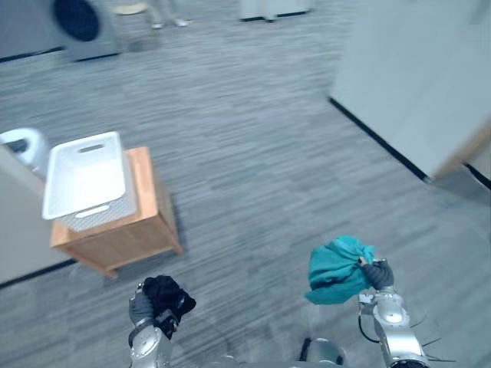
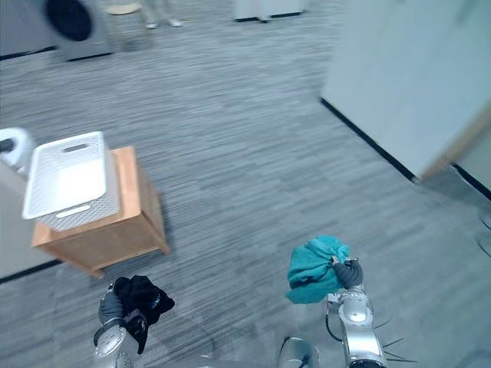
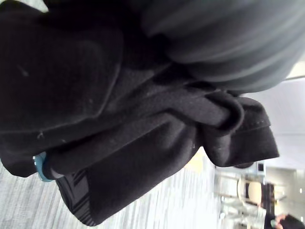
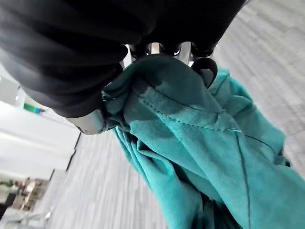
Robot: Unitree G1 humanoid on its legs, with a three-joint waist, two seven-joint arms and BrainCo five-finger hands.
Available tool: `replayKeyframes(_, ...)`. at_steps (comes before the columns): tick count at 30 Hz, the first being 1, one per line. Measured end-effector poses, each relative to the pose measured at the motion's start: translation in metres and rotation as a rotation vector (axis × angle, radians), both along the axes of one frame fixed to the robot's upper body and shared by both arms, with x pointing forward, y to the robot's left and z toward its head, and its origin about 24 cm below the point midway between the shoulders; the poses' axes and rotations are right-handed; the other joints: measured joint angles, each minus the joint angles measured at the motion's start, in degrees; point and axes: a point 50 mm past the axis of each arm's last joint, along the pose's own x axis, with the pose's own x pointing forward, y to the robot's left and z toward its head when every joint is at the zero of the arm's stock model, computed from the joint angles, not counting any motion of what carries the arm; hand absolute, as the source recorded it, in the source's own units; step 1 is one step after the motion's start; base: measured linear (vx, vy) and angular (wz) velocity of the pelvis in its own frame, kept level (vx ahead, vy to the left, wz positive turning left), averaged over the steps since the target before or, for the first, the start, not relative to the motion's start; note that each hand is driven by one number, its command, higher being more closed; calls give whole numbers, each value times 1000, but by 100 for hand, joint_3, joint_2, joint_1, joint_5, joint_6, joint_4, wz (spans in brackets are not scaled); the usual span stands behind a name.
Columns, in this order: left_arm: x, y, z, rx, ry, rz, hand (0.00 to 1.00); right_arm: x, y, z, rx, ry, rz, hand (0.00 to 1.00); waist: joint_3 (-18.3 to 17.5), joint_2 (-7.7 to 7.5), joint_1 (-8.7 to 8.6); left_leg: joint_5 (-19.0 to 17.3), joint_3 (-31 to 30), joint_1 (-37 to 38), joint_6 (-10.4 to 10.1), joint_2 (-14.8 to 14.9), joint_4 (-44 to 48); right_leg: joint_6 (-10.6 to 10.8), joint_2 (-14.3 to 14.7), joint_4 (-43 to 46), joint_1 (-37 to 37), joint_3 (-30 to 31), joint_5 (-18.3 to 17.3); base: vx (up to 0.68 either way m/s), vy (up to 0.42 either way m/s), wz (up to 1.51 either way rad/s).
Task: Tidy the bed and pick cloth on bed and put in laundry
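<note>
My left hand [image 1: 142,309] is low at the left, shut on a bundled black cloth [image 1: 167,297]; up close the black cloth [image 3: 119,124] bulges past the hand's dark cover. At the lower right my right hand [image 1: 377,274] is shut on a crumpled teal cloth [image 1: 337,269], which hangs above the carpet; the wrist view shows its fingers [image 4: 206,69] curled into the teal cloth [image 4: 200,143]. A white perforated laundry basket [image 1: 84,180] sits on a low wooden stand [image 1: 142,222] ahead at the left, apart from both hands.
Grey striped carpet [image 1: 253,138] stretches ahead. A pale wall panel [image 1: 418,73] with a dark base strip runs along the right. A dark round-fronted machine [image 1: 77,23] stands far back at the left, and a white object [image 1: 23,146] sits beside the stand.
</note>
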Motion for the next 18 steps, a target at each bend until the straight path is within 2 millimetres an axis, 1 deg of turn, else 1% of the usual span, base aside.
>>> replayKeyframes(1, 2, 0, 0, 6, -1, -10, 100, 1, 0, 1, 2, -7, -4, 100, 7, -37, -10, -149, -286, 171, -250, 112, -4, 247, -110, -1086, -49, 338, 387, 534, -493, 167)
replayKeyframes(2, 2, 1, -1, 9, 5, -12, 100, 1, 1, 1, 5, -11, -3, 100, 27, -73, -8, -265, -446, 305, -401, 180, -5, 356, -167, -1329, -106, 564, 496, 617, -656, 176)
replayKeyframes(3, 0, 4, -2, 19, 15, -13, 100, 0, 4, 2, 12, -16, 2, 100, 26, -104, -29, -632, -688, 528, -624, 382, 36, 410, -200, -1277, -123, 887, 476, 503, -605, 127)
replayKeyframes(4, -3, 6, -2, 26, 19, -12, 100, -2, 6, 1, 15, -13, 7, 100, -19, -145, -35, -786, -799, 629, -660, 474, 65, 434, -170, -1137, -122, 952, 384, 618, -780, 147)
replayKeyframes(5, -15, 5, -8, 16, 50, 1, 100, -6, 7, -1, 7, 9, 44, 100, -167, 55, -11, -1031, -1003, 738, -822, 954, 475, 618, 247, -279, -197, 954, 742, 536, -658, 96)
replayKeyframes(6, -18, 1, -10, 2, 56, 5, 100, -5, 10, -2, 9, 14, 62, 100, -202, 124, 0, -1017, -927, 527, -810, 1109, 1105, 535, 355, -17, -205, 896, 768, 632, -779, 113)
replayKeyframes(7, -21, -10, -15, -31, 70, -6, 100, 0, 12, 1, -6, 7, 91, 100, -160, 421, -18, -562, -866, -270, -742, 1491, 2887, 190, 611, 210, 63, 562, 615, 503, -596, 74)
replayKeyframes(8, -25, -13, -17, -46, 79, -23, 100, 4, 17, 2, -11, 7, 135, 100, -99, 599, 32, 582, -559, -1034, -537, 2033, 4373, -165, 894, 48, 519, 311, 478, 507, -563, 56)
replayKeyframes(9, -25, -14, -17, -52, 77, -24, 100, 5, 21, 2, -6, 6, 146, 100, -73, 621, 103, 714, -415, -1199, -532, 2178, 4795, -243, 966, -76, 705, 273, 447, 505, -495, 20)
replayKeyframes(10, -24, -15, -17, -66, 68, -25, 100, 6, 25, 1, 8, 1, 149, 100, -20, 626, 170, 650, -109, -1539, -439, 2300, 5534, -347, 1082, -430, 1149, 225, 422, 397, -382, 7)
replayKeyframes(11, -24, -15, -17, -72, 66, -24, 100, 7, 25, 1, 10, -1, 147, 100, 0, 602, 184, 578, 38, -1671, -378, 2297, 5792, -375, 1107, -623, 1367, 202, 430, 479, -430, 13)
replayKeyframes(12, -23, -15, -16, -77, 57, -22, 100, 8, 28, 1, 22, -12, 140, 100, 57, 506, 259, 462, 507, -1895, -288, 2191, 6122, -414, 1103, -1026, 1792, 193, 428, 441, -339, 8)
replayKeyframes(13, -23, -15, -14, -76, 43, -20, 100, 11, 30, 3, 29, -28, 140, 100, 57, 428, 299, 283, 1085, -2170, -386, 2046, 6016, -479, 1094, -1329, 2100, 191, 367, 441, -285, 4)
replayKeyframes(14, -23, -15, -13, -77, 37, -21, 100, 13, 31, 5, 29, -37, 145, 100, 66, 415, 297, 203, 1288, -2267, -417, 2000, 5886, -491, 1096, -1408, 2183, 184, 344, 441, -194, 0)
replayKeyframes(15, -20, -15, -10, -76, 20, -31, 100, 17, 32, 8, 27, -55, 150, 100, 72, 404, 290, 77, 1712, -2494, -561, 1827, 5278, -503, 1085, -1564, 2354, 118, 270, 474, -122, 8)
replayKeyframes(16, -15, -16, -4, -72, -13, -49, 100, 21, 30, 11, 18, -66, 149, 100, 81, 380, 292, -6, 2344, -2622, -698, 1662, 4285, -470, 1054, -1663, 2490, -37, 163, 569, -107, 14)
replayKeyframes(17, -13, -17, -2, -68, -28, -54, 100, 22, 29, 12, 15, -68, 148, 100, 85, 372, 291, -9, 2715, -2627, -702, 1662, 3924, -455, 1053, -1692, 2532, -132, 112, 475, -62, 26)
replayKeyframes(18, -9, -18, 2, -63, -50, -64, 100, 21, 27, 12, 6, -67, 147, 100, 86, 358, 283, -9, 3322, -2587, -701, 1679, 3500, -411, 1056, -1741, 2648, -285, 45, 508, -38, 67)
